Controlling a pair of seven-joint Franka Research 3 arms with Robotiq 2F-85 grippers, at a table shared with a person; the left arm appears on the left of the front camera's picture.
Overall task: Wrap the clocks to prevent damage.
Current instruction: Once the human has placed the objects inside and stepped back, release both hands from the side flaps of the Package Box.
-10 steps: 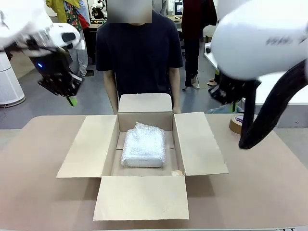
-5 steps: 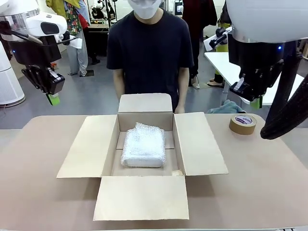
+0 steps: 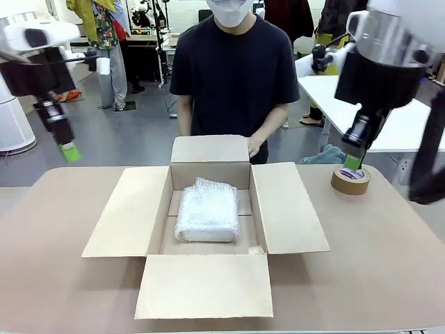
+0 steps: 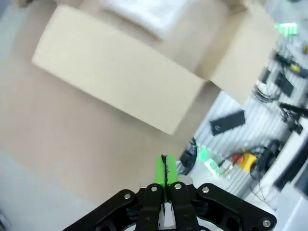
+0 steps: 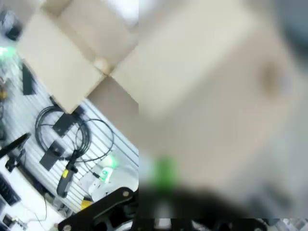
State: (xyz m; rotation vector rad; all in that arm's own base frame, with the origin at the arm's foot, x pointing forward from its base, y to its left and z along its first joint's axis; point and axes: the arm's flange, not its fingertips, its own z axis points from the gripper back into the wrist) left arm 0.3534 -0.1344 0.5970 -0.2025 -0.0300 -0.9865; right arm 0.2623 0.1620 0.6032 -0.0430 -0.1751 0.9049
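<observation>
A bundle wrapped in bubble wrap (image 3: pixel 207 211) lies in the open cardboard box (image 3: pixel 132 209) at the table's middle; no bare clock shows. Part of the bundle (image 4: pixel 139 12) and a box flap (image 4: pixel 115 74) appear in the left wrist view. My left gripper (image 3: pixel 69 152) hangs shut high above the table's near left part, green pads (image 4: pixel 164 169) pressed together with nothing between them. My right gripper (image 3: pixel 354 162) hangs shut high above the table's right side, nearer me than the tape roll (image 3: pixel 350 180). The right wrist view is blurred; a box flap (image 5: pixel 67 53) shows there.
A person in a dark shirt stands behind the box, one hand (image 3: pixel 254 145) at its back flap (image 3: pixel 210 149). All four box flaps lie open on the brown table (image 3: pixel 375 271). A white table stands behind on the right.
Both arms have swung outward and slightly up: the left gripper further left, the right gripper further right. The person moved right and brought a hand to the back flap.
</observation>
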